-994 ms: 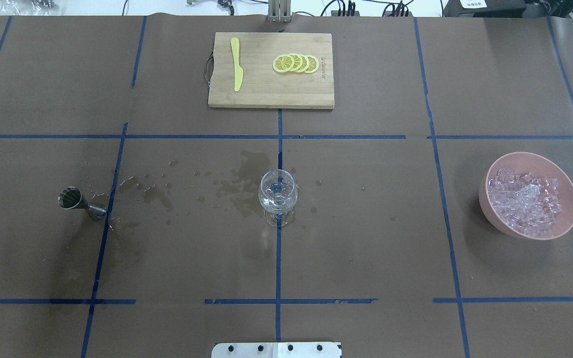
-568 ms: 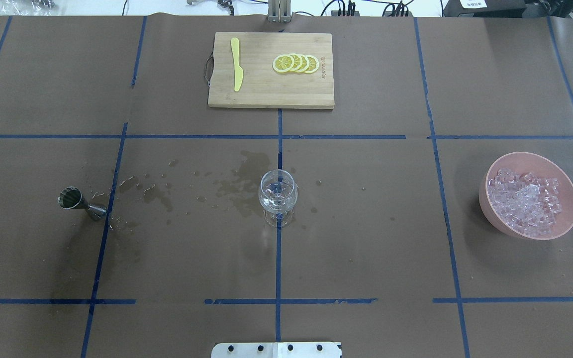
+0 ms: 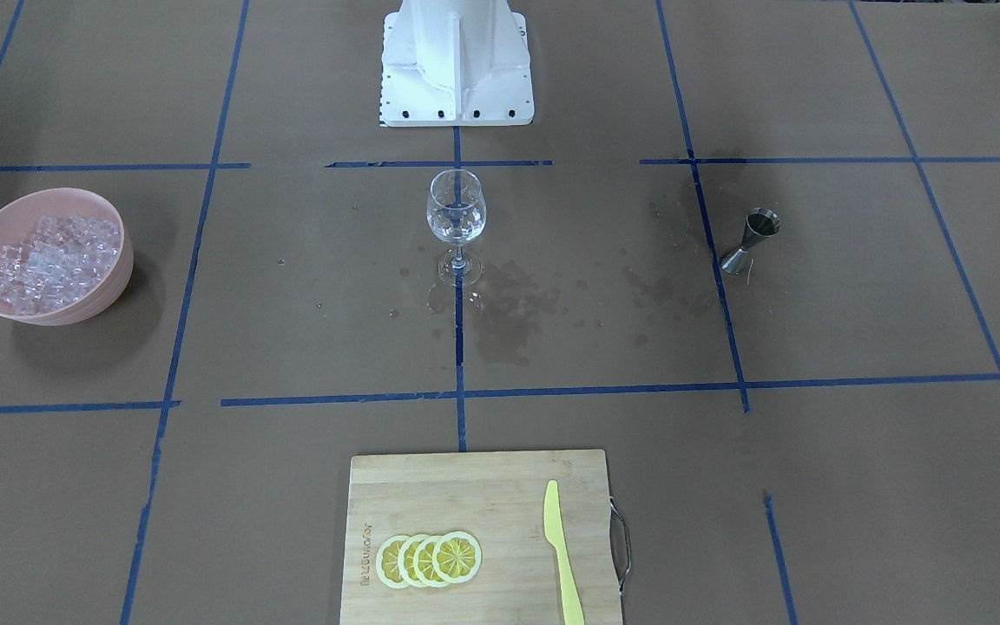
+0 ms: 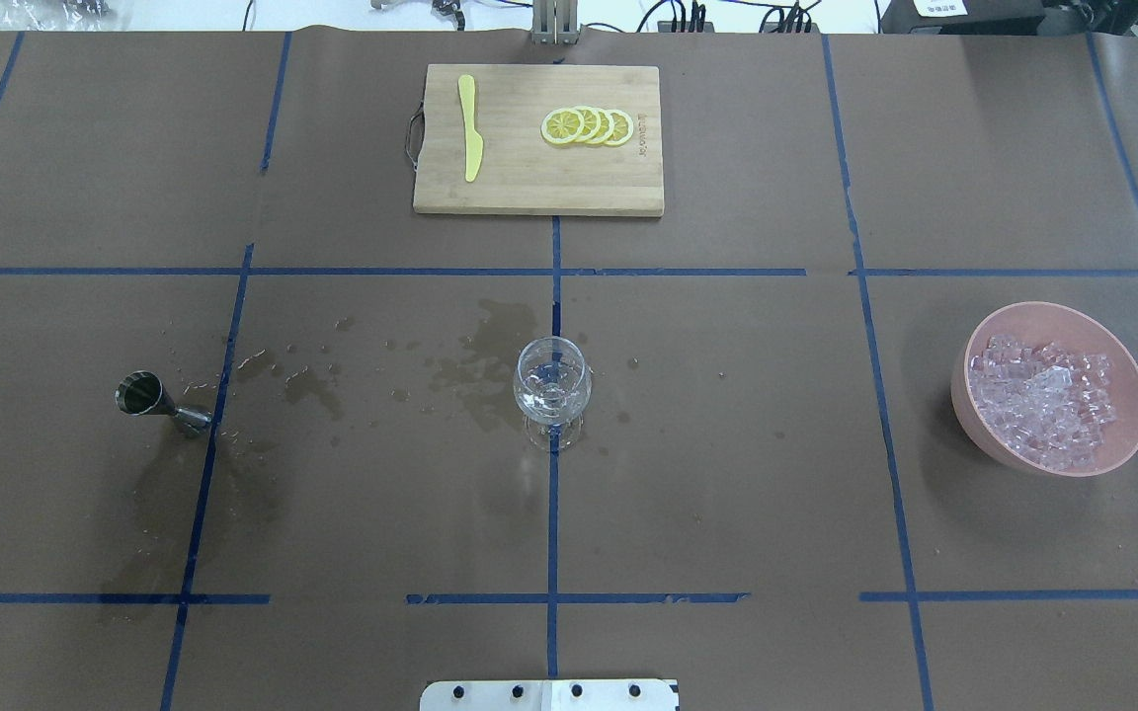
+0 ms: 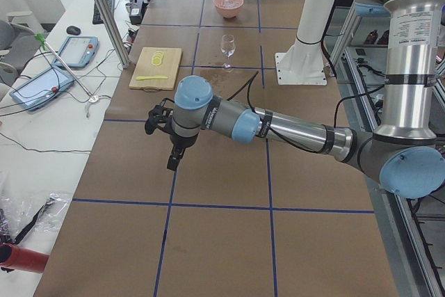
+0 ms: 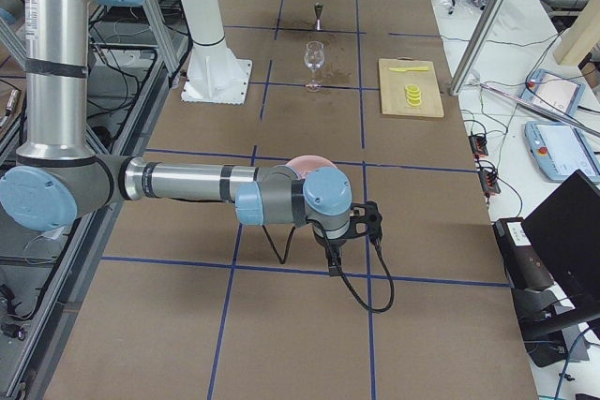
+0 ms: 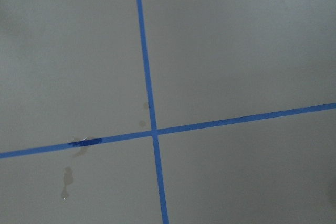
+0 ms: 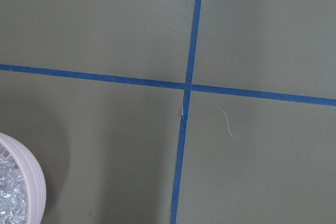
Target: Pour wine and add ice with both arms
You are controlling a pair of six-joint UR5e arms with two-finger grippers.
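Hanging above the brown surface [image 4: 727, 444], the left tool [image 5: 172, 163] appears only in the side view from the robot's left. It is spread wide open. The right tool [image 6: 334, 264] appears only in the opposite side view, pointing down near the pink bowl [image 4: 1053, 308], and it is spread wide open too.

Seen from overhead, a wine glass [image 4: 552, 385] stands upright at the centre, on a blue tape line. The ice [image 4: 1043, 405] is heaped in the bowl, well apart from the glass at its 3 o'clock. A small metal measuring cup [image 4: 159, 400] stands well apart at the glass's 9 o'clock. Wet stains [image 4: 490, 370] spread between the cup and the glass. At 12 o'clock lies a wooden cutting board [image 4: 539, 188] with overlapping lemon slices [image 4: 587, 126] and a yellow knife [image 4: 470, 128] on it. The right wrist view catches the bowl's rim at its 7 o'clock corner.
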